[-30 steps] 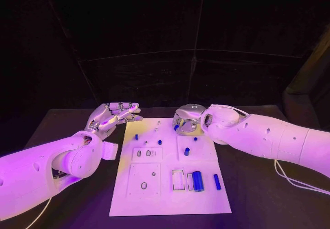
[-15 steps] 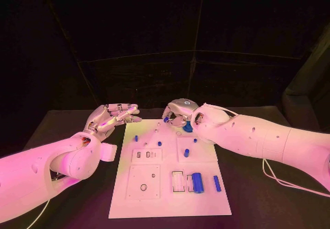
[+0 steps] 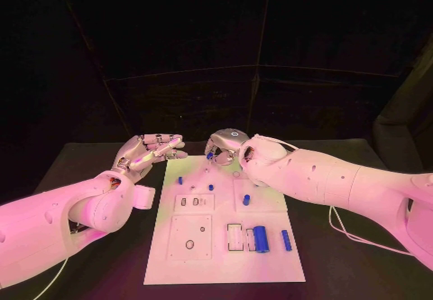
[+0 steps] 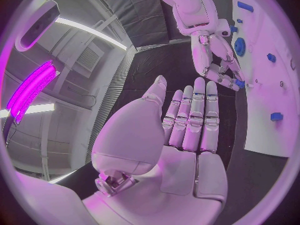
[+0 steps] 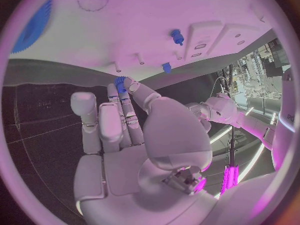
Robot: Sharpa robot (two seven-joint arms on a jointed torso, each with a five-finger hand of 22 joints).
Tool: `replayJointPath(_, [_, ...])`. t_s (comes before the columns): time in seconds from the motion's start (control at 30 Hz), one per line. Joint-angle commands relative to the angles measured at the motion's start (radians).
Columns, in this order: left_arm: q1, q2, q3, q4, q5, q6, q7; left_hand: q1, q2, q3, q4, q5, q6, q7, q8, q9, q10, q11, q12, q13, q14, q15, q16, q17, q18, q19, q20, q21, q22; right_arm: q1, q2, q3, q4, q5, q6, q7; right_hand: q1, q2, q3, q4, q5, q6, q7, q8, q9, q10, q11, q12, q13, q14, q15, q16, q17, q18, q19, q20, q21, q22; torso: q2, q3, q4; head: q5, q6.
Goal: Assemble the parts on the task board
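A: At the top centre of the head view, item one: your right hand (image 3: 224, 149), over the far edge of the board (image 3: 226, 262), pinching a small blue gear (image 5: 119, 82) at its fingertips. The other fingers are curled in toward the palm.

B: And the left hand (image 3: 149, 152)?

A: Item two: upper left of the board, just off its edge, fingers straight and apart, holding nothing.

B: Parts on the board?

A: Item three: two blue pegs (image 3: 179, 180) in the upper left area, one peg (image 3: 245, 200) at centre right, a cylinder (image 3: 259, 239) and a bar (image 3: 285, 240) at lower right. All well apart from the hands.

B: Risks?

A: You hold the gear by its edge only, so it looks a light grip. Tilt the wrist and it could slip out and roll off the far edge. Come down off-centre on a thin pin (image 5: 140, 61) and the gear may jam, cock sideways or bend the pin. The arm leaves the spot in the head camera's view, so you would not be seating it blind.
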Motion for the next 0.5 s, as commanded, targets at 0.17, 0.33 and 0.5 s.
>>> replayJointPath(0.17, [0.004,0.002,0.001,-0.001,-0.004,0.017,0.003,-0.011,0.003,-0.001,-0.007,-0.004,0.003,0.006,-0.006,-0.001,0.003,0.004,-0.006,-0.001,0.000,0.004,-0.005,0.001,0.014,0.004,0.001,-0.006,-0.001,0.002,0.010,0.001,-0.014,-0.039,0.049,-0.024,-0.005,-0.009,0.008,0.002,-0.004,-0.006,0.002,-0.003,0.000,-0.007,0.003,-0.001,0.000,0.013,0.009,0.004,-0.002,-0.009,-0.007,0.002,0.004,0.001,0.001,0.0002,-0.0019,0.003,-0.002])
replayJointPath(0.33, [0.005,0.001,0.001,-0.003,-0.004,0.018,0.002,-0.011,0.003,-0.001,-0.007,-0.004,0.003,0.006,-0.006,-0.001,0.003,0.004,-0.006,-0.001,0.000,0.004,-0.005,0.001,0.014,0.004,0.001,-0.006,-0.001,0.002,0.009,0.000,-0.011,-0.046,0.064,-0.026,-0.006,-0.011,0.009,0.002,-0.004,-0.006,0.002,-0.003,0.000,-0.007,0.003,-0.001,0.000,0.013,0.009,0.004,-0.001,-0.009,-0.008,0.002,0.004,0.001,0.001,0.0008,-0.0016,0.003,-0.003])
replayJointPath(0.5, [0.006,0.002,0.001,-0.004,-0.004,0.018,0.001,-0.013,0.003,-0.003,-0.007,-0.005,0.003,0.006,-0.007,-0.001,0.003,0.005,-0.008,-0.001,0.000,0.004,-0.008,0.002,0.014,0.004,0.002,-0.007,-0.002,0.001,0.014,0.000,-0.012,-0.048,0.072,-0.026,-0.007,-0.013,0.010,0.002,-0.002,-0.006,0.001,-0.002,0.000,-0.007,0.003,0.000,0.000,0.012,0.009,0.004,-0.002,-0.009,-0.008,0.002,0.004,0.000,0.002,0.0003,-0.0007,0.001,-0.003])
